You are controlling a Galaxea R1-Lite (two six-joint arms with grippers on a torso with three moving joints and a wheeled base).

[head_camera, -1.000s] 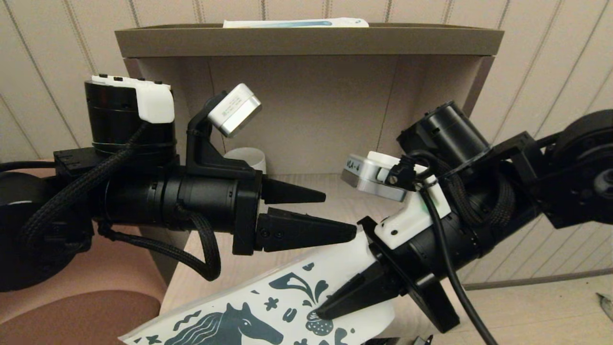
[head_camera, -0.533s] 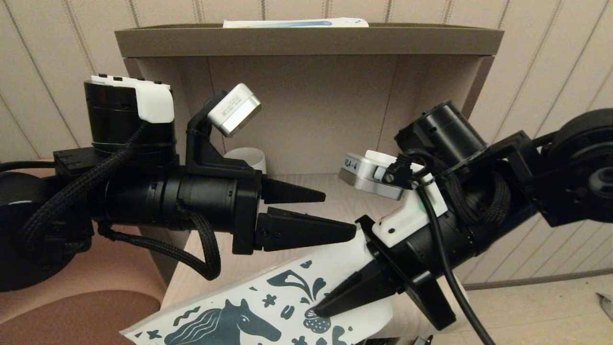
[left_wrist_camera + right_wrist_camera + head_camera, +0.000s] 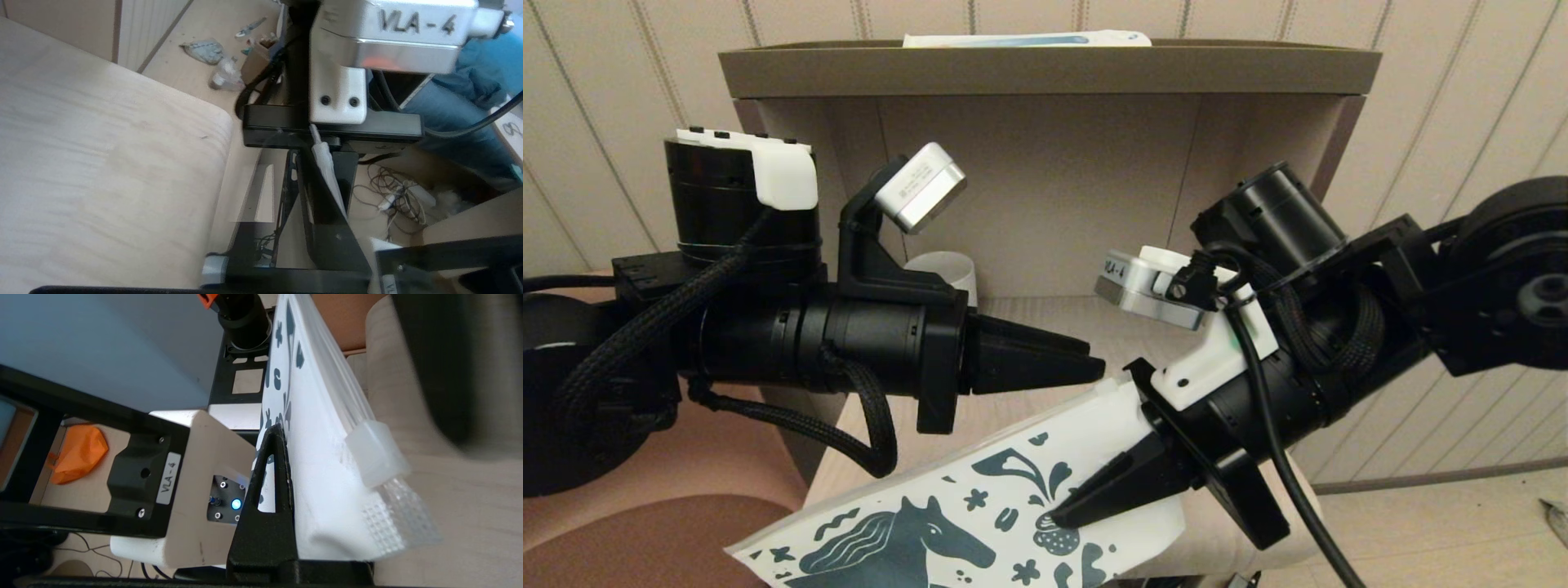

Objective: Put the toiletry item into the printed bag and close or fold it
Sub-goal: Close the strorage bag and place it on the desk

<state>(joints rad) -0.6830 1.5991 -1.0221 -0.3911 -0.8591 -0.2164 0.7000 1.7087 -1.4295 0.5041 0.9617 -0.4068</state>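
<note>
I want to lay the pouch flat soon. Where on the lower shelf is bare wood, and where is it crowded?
Bare wood shows toward the back of the shelf board, between the white cup and the right side wall. The front is crowded: the left gripper hangs above it, and the right gripper holds the printed bag over the front edge.

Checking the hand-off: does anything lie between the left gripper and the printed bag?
Head view: only bare wooden shelf surface shows between the left gripper and the printed bag, gripped by the right gripper.
</note>
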